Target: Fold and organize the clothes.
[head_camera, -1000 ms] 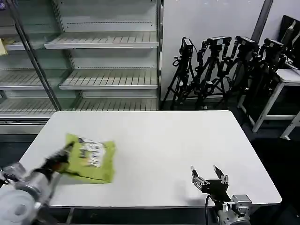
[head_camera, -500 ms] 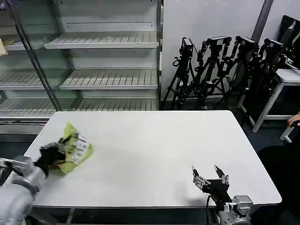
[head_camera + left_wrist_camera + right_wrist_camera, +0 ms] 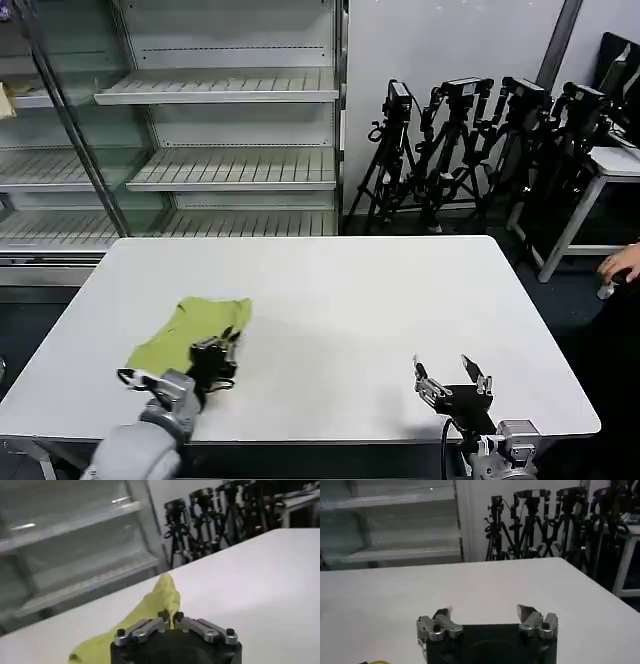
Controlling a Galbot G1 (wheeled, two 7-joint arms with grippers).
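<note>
Overhead, the lime T-shirt (image 3: 190, 328) is seen bunched at the white table's (image 3: 340, 300) front-left, pinched by the left gripper (image 3: 215, 352). The right gripper (image 3: 452, 378) is held open front-right. At the left wrist, fabric (image 3: 155, 600) is clamped between closed fingers. At the right wrist, fingers (image 3: 525, 612) are spread above the tabletop.

Left gripper (image 3: 222, 352) closed, low at front-left. Right gripper (image 3: 452, 378) spread wide, idle front-right.

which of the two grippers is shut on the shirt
The left gripper, pinched shut on the lime T-shirt at the table's left side. The right gripper hangs open near the table's front edge, holding nothing.
</note>
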